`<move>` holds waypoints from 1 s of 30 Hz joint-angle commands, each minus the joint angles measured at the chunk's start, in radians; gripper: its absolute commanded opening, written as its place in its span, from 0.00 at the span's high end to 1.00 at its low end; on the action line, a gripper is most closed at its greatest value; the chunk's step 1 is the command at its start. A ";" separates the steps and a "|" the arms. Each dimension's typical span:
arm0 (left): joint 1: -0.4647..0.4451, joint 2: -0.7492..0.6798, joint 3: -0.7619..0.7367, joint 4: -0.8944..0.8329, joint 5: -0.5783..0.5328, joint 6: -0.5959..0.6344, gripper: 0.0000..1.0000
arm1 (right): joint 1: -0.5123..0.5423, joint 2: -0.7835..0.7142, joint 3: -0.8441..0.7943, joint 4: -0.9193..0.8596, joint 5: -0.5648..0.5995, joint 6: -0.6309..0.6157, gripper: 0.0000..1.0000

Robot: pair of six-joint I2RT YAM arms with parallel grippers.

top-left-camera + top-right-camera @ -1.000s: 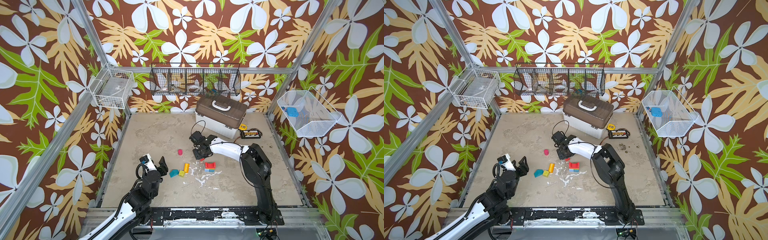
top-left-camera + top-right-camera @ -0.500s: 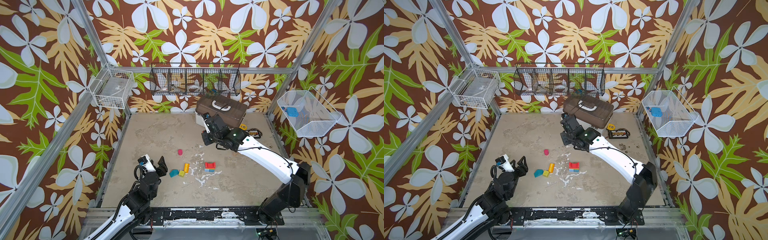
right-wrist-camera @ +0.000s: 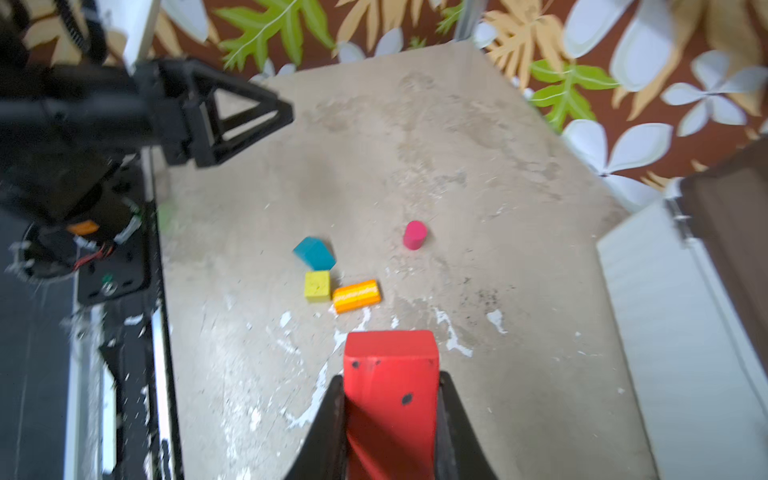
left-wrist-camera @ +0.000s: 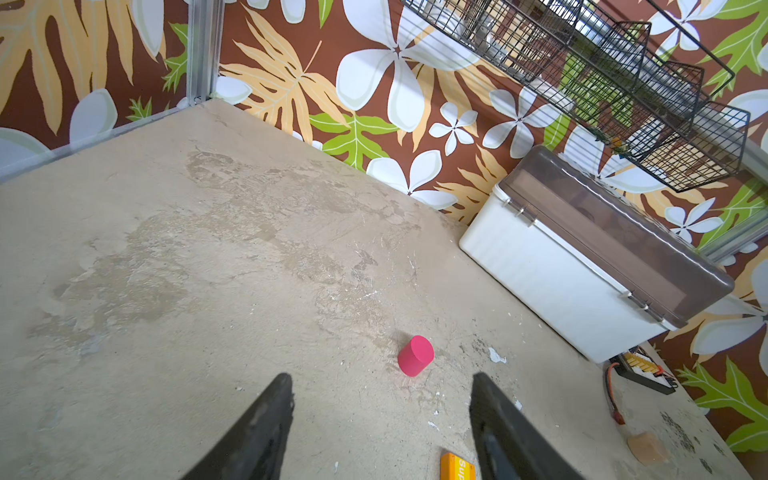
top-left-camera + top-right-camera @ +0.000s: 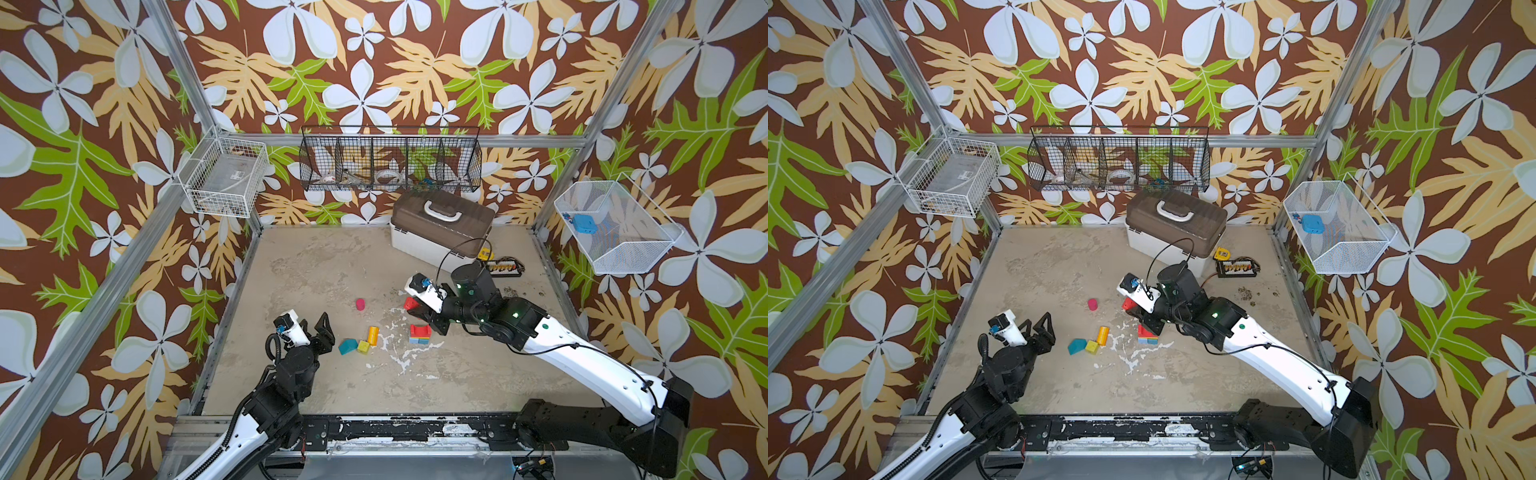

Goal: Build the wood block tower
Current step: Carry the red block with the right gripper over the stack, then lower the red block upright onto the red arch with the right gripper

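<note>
"While the right gripper (image 3: 390, 377) reaches over the middle of the table (image 5: 324, 266), what does it have?"

"Its two black fingers are closed on a long red block (image 3: 390, 361), pinching it by its side faces."

"Which way does that block point?"

"Its long axis runs in line with the fingers. The squared free end sticks out past the fingertips, away from the wrist. In both top views that end points toward the table's left side and slightly toward the back wall."

"Where is the tower?"

"A low tower (image 5: 420, 337), with a red arch (image 5: 420, 330) on a blue and yellow base, stands near the table's middle. The held block is held well above its height, on the side nearer the back wall. The two do not touch."

"And the loose pieces?"

"Left of the tower, an orange cylinder (image 5: 372, 335) lies on its side, its long axis running front to back. A yellow cube (image 5: 363, 347) is just beside it, then a teal roof piece (image 5: 347, 345). A pink cylinder (image 5: 360, 304) stands on end, apart, farther back."

"And the other arm?"

"The left gripper (image 4: 380, 378) hovers near the teal piece, fingers spread apart and empty, aimed toward the pink cylinder."
</note>
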 commanded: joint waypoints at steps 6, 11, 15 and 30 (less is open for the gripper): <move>0.001 -0.032 -0.006 -0.024 0.023 0.003 0.31 | -0.004 0.070 -0.072 -0.115 0.137 -0.311 1.00; 0.001 -0.027 -0.005 -0.022 0.032 0.005 0.31 | -0.018 0.287 0.043 -0.267 0.111 -0.437 1.00; 0.000 -0.012 -0.002 -0.019 0.035 0.006 0.31 | -0.021 0.403 0.140 -0.363 0.089 -0.537 1.00; 0.001 0.014 -0.005 0.017 0.064 0.035 0.30 | -0.072 0.424 0.154 -0.327 0.101 -0.605 1.00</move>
